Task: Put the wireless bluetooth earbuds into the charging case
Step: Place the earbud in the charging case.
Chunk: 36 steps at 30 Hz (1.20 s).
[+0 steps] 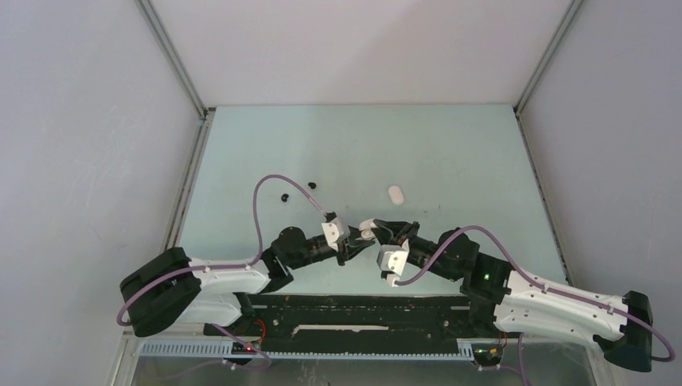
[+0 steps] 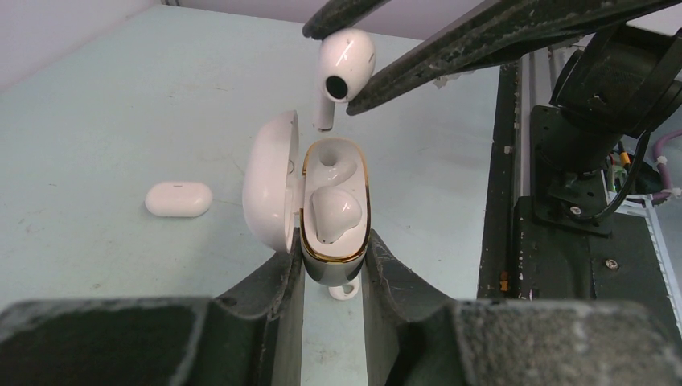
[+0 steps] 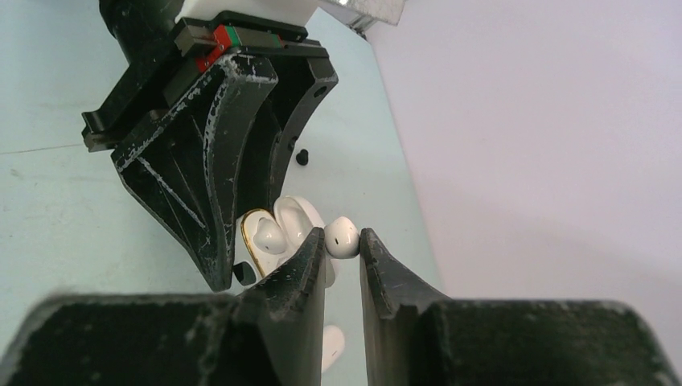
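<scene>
Left tool [image 2: 331, 256] clamps the open charging case [image 2: 269, 189]. Right tool [image 3: 343, 241] pinches a white earbud [image 2: 346, 64] just off its empty slot.

Glossy, smooth white plastic on the stemmed earbud [image 2: 346, 64] and the open oval charging case [image 2: 269, 185]; shiny gold metallic trim round its rim. Matt, scuffed black plastic on the left tool [image 2: 334, 261] and right tool [image 3: 343, 240]. Dull pale green table [image 2: 121, 104].

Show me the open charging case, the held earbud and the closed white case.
open charging case [image 2: 269, 185], left wrist view, lid.
held earbud [image 2: 347, 58], left wrist view, rounded head.
closed white case [image 2: 178, 199], left wrist view, top face.
</scene>
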Available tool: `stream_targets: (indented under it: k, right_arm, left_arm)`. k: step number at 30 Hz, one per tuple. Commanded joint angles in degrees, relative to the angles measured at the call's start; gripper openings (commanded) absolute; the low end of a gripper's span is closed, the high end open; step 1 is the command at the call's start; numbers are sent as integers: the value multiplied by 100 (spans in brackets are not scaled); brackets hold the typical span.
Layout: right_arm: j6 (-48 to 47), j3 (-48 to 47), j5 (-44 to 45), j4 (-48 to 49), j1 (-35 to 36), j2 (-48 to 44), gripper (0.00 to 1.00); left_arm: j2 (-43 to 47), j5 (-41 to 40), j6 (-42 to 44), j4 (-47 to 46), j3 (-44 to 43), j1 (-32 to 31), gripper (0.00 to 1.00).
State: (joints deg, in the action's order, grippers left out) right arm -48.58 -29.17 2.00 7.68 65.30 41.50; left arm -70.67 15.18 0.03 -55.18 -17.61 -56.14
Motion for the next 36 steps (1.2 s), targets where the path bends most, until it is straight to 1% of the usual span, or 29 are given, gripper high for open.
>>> stream_targets:
  k: [1,22,36]
  right_arm:
    - [21,-1,169,-15,26,-79,0]
    - [-12,208,256,-104,10,-146,0]
    - [75,209,315,21,-202,-89,0]
  left_arm:
    - [193,-115,106,-283,45,-29,0]
    - [254,-183,111,-283,80,-29,0]
    - [206,-121,127,-283,56,-29,0]
